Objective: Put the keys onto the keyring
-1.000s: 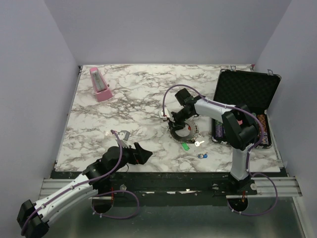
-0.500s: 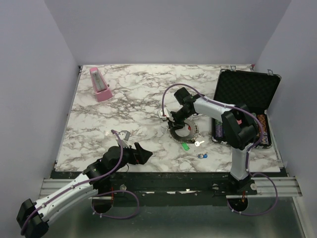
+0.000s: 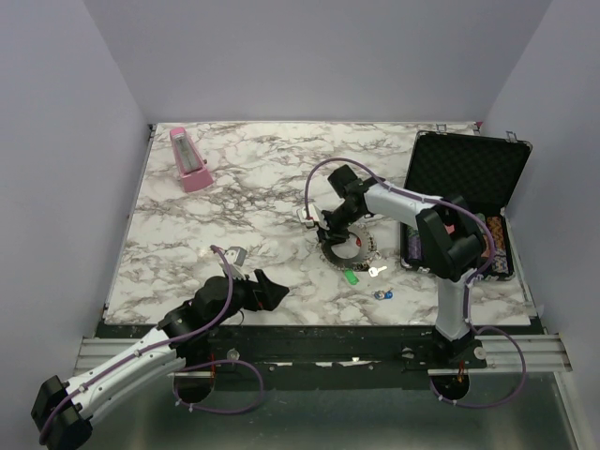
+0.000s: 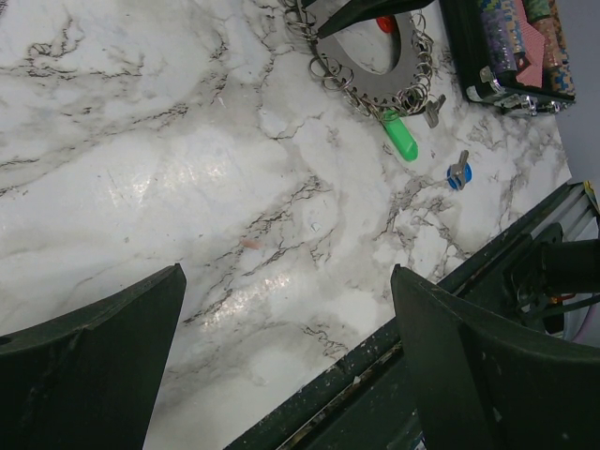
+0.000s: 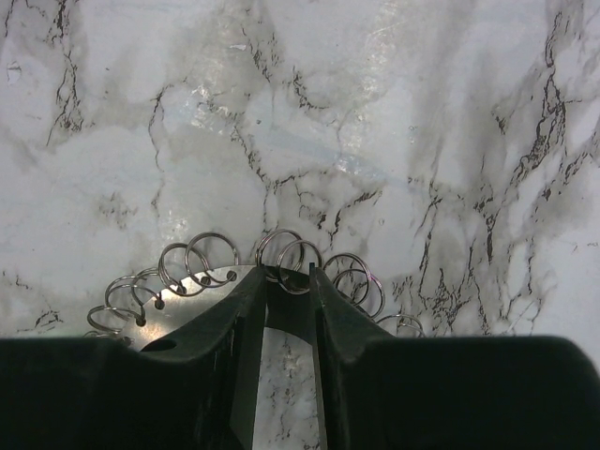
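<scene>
The keyring [image 3: 343,249] is a flat grey metal ring lying right of the table's middle, with small wire loops round its rim [image 5: 187,298]. My right gripper [image 3: 325,229] rests its tips [image 5: 289,277] on the ring's far rim. Its jaws stand a narrow gap apart over two loops, and whether they clamp anything does not show. A red key head [image 4: 385,23] peeks out beside those fingers. A green key [image 3: 351,277], a silver key [image 3: 377,271] and a blue key [image 3: 383,294] lie loose just in front of the ring. My left gripper [image 3: 262,289] hangs wide open and empty at the near edge [image 4: 286,270].
An open black case [image 3: 467,169] stands at the right, with stacked chips [image 3: 497,246] in its lower half. A pink metronome [image 3: 190,161] stands at the back left. The table's dark front rail [image 4: 375,375] runs right under my left fingers.
My right wrist has hardly moved at the keyring. The left arm and the loose keys have not moved.
</scene>
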You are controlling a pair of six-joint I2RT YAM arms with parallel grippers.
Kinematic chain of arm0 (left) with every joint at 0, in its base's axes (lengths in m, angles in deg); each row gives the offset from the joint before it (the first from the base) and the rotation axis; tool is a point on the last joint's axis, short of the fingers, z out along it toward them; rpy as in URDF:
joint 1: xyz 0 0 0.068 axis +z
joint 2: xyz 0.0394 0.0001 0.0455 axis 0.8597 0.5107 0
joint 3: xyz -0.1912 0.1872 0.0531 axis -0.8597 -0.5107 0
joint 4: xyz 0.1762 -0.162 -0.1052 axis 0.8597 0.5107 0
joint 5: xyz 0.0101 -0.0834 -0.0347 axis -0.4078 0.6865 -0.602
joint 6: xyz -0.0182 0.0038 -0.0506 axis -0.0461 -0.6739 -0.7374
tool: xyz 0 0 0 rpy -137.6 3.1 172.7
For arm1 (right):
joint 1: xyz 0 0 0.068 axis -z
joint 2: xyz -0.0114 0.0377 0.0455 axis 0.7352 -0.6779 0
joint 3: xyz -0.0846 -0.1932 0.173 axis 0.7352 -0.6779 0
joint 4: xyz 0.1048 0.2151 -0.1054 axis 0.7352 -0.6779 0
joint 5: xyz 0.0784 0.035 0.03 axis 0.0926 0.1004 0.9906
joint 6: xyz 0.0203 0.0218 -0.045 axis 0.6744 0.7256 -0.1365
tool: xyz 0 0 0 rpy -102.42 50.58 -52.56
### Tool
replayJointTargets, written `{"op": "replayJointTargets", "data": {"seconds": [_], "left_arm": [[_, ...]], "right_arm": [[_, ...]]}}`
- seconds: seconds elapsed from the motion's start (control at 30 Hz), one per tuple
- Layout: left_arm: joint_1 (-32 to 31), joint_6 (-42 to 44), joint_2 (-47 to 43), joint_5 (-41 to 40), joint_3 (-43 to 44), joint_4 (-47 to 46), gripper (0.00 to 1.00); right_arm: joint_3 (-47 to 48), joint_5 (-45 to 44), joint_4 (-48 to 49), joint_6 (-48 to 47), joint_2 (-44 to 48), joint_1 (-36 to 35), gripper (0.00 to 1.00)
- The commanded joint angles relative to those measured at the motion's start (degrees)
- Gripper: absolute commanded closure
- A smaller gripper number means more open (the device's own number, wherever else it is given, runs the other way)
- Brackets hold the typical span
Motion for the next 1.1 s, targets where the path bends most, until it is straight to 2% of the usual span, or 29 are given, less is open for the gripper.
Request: {"op": "replayJointTargets", "data": {"seconds": [0.0, 0.63, 1.07], "left_arm": [[0.33, -0.24, -0.10, 0.65, -0.15, -0.98, 0.01], [0.33, -0.85, 0.52, 1.17, -0.06, -1.51, 0.01], [0.24, -0.85, 0.60, 1.26, 0.29, -1.51, 0.01]], "right_arm": [[1.58, -1.00, 0.63, 0.16, -1.57, -0.30, 0.67], [1.40, -3.29, 5.11, 5.69, -1.22, -0.21, 0.76], [-0.44, -2.67, 5.47, 8.16, -0.34, -0.38, 0.68]]}}
